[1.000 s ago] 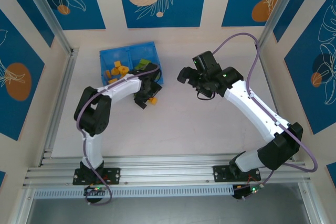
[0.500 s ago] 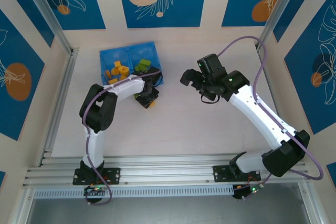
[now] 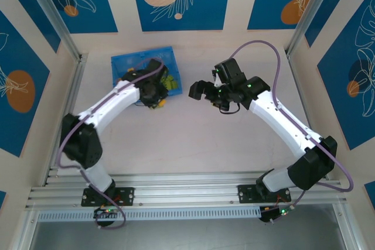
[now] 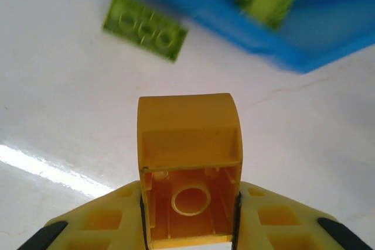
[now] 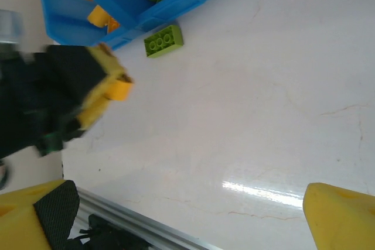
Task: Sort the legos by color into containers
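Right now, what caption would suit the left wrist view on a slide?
Left gripper shut on an orange-yellow lego; a green lego lies outside the blue tray.

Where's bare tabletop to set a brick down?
Bare table between left arm and right arm, to the near rail, and right of the blue tray. Crowded at its near edge: left jaws holding an orange-yellow brick, loose green brick.

The left gripper [image 3: 153,95], open a second ago, is now clamped on the orange-yellow brick [image 4: 189,139]. The brick is lifted off the table [image 3: 193,139] and sits closer to the tray [image 3: 133,62]. The left elbow [image 3: 79,141] is swung out leftward. The right gripper [image 3: 198,90] stands slightly further left.
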Controlling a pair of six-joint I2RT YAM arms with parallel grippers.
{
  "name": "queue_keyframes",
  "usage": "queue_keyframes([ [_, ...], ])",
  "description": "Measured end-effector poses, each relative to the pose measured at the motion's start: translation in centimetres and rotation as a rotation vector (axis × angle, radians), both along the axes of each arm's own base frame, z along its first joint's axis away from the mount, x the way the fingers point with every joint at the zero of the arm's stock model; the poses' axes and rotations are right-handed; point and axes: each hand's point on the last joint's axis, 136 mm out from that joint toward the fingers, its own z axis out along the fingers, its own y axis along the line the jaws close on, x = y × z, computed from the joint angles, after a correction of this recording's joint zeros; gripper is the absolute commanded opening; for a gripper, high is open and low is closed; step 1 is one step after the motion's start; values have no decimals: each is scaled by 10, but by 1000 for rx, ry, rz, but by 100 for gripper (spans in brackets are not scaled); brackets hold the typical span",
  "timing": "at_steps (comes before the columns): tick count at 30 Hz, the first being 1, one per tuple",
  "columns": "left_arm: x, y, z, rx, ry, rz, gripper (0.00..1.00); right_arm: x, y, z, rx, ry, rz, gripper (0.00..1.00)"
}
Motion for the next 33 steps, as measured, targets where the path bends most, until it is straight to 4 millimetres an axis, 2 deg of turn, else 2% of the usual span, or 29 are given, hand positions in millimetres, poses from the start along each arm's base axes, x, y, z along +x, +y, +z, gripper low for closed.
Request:
queue_keyframes([
  [2, 6, 15, 35, 14, -99, 6, 26, 2, 3, 4, 13, -6, 6, 99],
  [4, 15, 39, 66, 38, -191, 35, 26, 5, 7, 6, 25, -12, 12, 99],
  [6, 26, 67, 81, 73, -236, 75, 26, 8, 10, 5, 30, -10, 16, 99],
  [9, 45, 110, 82, 147, -246, 133, 27, 10, 13, 0, 27, 5, 20, 99],
  [13, 86, 143, 56, 228, -161, 131, 28, 14, 17, -1, 27, 16, 24, 98],
  [16, 125, 150, 23, 236, -83, 101, 32, 17, 20, 7, 37, -1, 28, 97],
  [18, 141, 151, 0, 247, -39, 80, 39, 17, 22, 14, 39, -11, 29, 97],
  [21, 154, 151, -26, 259, 10, 48, 53, 15, 22, 24, 31, -20, 32, 98],
  [23, 159, 151, -26, 257, 11, 35, 56, 12, 24, 26, 23, -26, 36, 100],
  [27, 166, 152, 5, 257, -62, 22, 57, 4, 29, 23, -3, -26, 52, 99],
  [29, 161, 153, 26, 256, -99, 18, 58, 1, 33, 22, -10, -29, 60, 99],
  [32, 138, 154, 63, 246, -158, -1, 58, 1, 42, 17, -25, -37, 69, 99],
  [33, 125, 153, 78, 245, -186, -15, 58, 3, 47, 13, -41, -42, 73, 99],
])
